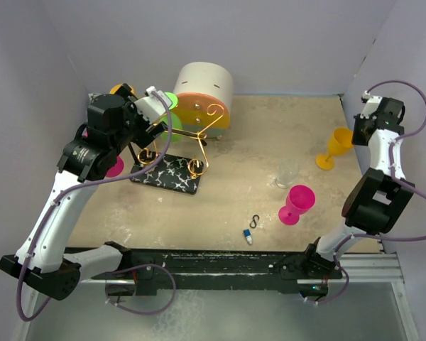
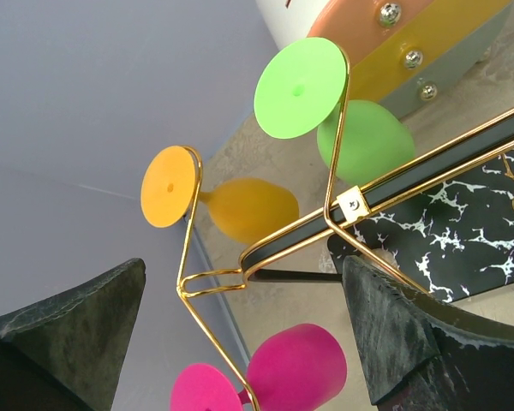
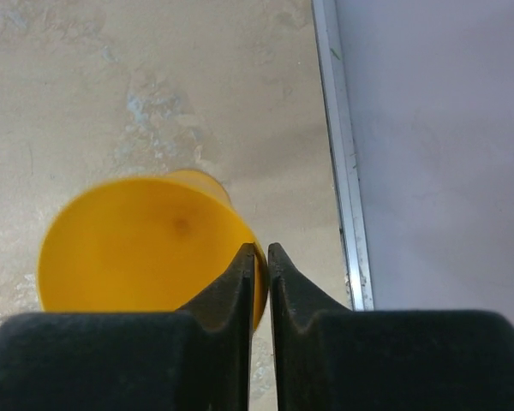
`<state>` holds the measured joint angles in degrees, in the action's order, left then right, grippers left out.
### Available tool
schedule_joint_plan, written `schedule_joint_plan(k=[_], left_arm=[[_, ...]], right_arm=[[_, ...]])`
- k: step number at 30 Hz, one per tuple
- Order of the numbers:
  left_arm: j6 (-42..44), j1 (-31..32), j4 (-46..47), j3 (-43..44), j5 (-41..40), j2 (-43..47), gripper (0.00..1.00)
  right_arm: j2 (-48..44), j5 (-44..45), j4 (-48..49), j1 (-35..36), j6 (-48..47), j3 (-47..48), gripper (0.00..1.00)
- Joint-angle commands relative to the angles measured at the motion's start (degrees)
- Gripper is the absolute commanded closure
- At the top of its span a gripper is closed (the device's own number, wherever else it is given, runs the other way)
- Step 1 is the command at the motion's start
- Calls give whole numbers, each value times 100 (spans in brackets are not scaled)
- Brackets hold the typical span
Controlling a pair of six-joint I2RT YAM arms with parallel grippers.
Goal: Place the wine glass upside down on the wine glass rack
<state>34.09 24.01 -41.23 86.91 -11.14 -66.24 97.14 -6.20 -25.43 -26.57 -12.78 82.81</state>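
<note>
A yellow wine glass (image 1: 337, 145) stands upright at the far right of the table. My right gripper (image 1: 356, 131) is over it. In the right wrist view the gripper (image 3: 260, 250) is shut on the rim of the yellow glass (image 3: 137, 248), with one finger inside the bowl and one outside. The wine glass rack (image 1: 192, 138), gold wire on a black marbled base (image 1: 167, 174), stands at the far left. A green glass (image 2: 297, 87), an orange glass (image 2: 244, 208) and a pink glass (image 2: 295, 366) hang upside down on the rack (image 2: 343, 201). My left gripper (image 2: 244, 265) stays open beside it, holding nothing.
A pink glass (image 1: 296, 202) and a clear glass (image 1: 287, 172) stand right of centre. A small carabiner (image 1: 255, 221) and a tiny blue-white piece (image 1: 248, 236) lie near the front. A round cream drawer box (image 1: 202, 89) sits behind the rack. The right wall is close to the yellow glass.
</note>
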Motion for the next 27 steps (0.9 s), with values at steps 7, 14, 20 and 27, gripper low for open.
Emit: schedule_joint_plan(k=[7,14,20,27], left_arm=[[-102,-45,252,-38,-60,142,1],[-325,-160,354,-207,-99,173,1],[-580,-324,394,-238,159,237,1],[-966,-526,466,-53,330,152,1]], right_arm=[[-592,-312,-355,11,-146,458,100],[-1458,-720,-333,290,83,306,100],[-2266,-746,278,1015,202,-84,100],[-2612,-1344,360,1520,198,3,100]])
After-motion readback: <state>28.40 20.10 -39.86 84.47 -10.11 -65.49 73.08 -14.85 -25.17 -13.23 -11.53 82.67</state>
